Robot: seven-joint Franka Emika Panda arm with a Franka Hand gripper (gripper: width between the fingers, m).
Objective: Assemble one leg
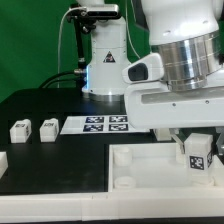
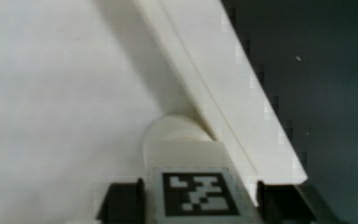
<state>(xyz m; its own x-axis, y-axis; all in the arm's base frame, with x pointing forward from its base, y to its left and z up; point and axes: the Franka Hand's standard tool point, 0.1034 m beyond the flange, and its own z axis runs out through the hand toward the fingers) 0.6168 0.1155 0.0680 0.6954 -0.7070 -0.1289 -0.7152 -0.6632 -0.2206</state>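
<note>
Gripper (image 1: 197, 147) clamped on the leg (image 1: 197, 157), fingers (image 2: 119, 203) pressing both its sides. The leg hangs with its long axis upright over the white tray (image 1: 140, 170), at the exterior view's right, tag facing that camera. Its lower end blurs into the tray's rim (image 2: 202, 90); contact cannot be told.

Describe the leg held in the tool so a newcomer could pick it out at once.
Start at the big white tray along the front of the table. Over its end at the exterior view's right hangs the tool, gripping the leg, tag facing the camera. The other three legs stand loose on the black table, beside the marker board.
</note>
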